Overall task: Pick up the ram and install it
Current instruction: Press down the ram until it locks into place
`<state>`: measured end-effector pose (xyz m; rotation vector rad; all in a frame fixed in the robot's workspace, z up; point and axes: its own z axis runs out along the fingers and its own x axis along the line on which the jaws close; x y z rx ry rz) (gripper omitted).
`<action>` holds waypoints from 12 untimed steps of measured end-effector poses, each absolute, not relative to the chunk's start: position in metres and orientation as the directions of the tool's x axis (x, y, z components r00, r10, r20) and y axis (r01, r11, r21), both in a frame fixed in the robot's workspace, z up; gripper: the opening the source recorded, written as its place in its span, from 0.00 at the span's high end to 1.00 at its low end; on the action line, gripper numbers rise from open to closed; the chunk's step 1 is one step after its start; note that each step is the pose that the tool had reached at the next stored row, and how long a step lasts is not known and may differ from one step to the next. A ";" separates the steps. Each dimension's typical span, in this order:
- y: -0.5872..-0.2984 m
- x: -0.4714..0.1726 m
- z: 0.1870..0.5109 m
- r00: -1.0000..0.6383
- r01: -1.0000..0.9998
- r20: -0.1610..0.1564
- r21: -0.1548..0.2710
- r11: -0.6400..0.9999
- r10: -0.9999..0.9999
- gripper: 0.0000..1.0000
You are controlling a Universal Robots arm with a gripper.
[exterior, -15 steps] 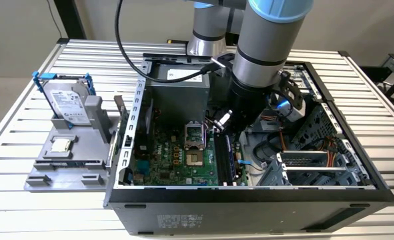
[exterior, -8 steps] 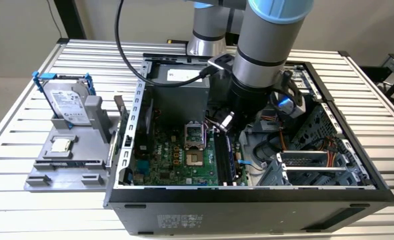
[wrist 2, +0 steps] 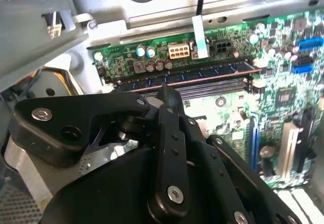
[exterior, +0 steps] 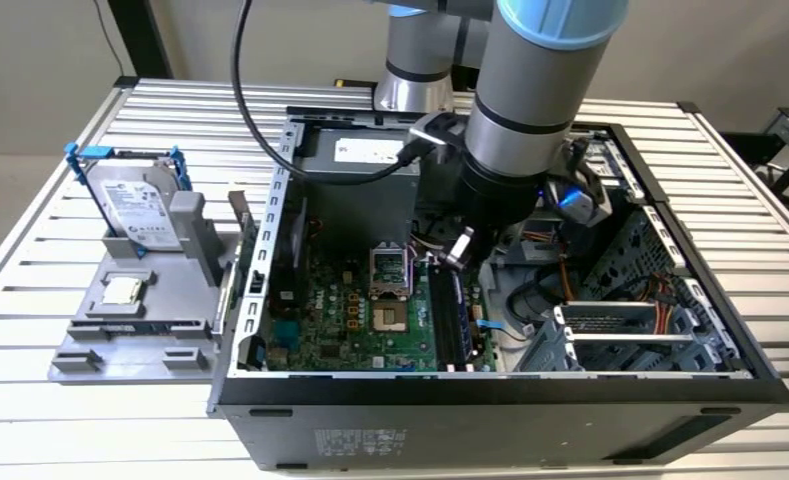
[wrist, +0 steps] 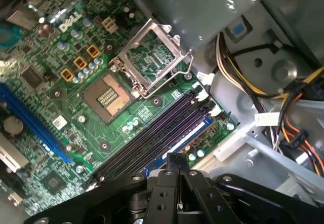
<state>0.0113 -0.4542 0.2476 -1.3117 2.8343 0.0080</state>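
The ram stands on edge in a slot of the green motherboard, inside the open computer case. It is a long thin stick with a row of dark chips. In the first wrist view the ram lies in the outermost slot, beside the empty black slots. My gripper reaches down into the case over that row of slots. In both wrist views its black fingers are pressed together with nothing between them. The gripper has its tips just above the ram; I cannot tell whether they touch it. The gripper points at the slots.
A silver hard drive in a blue frame stands on a grey holder at the exterior view's left. The open CPU socket lies beside the slots. Cable bundles and a metal drive cage crowd the other side.
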 end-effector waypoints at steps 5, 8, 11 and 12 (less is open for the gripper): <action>-0.454 0.011 0.247 -0.575 -0.818 -0.019 -0.003 0.576 -0.818 1.00; -0.454 0.011 0.247 -0.529 -0.848 -0.019 -0.003 0.529 -0.848 1.00; -0.454 0.011 0.247 -0.483 -0.876 -0.019 -0.003 0.483 -0.876 1.00; -0.454 0.011 0.247 -0.467 -0.884 -0.019 -0.003 0.467 -0.884 1.00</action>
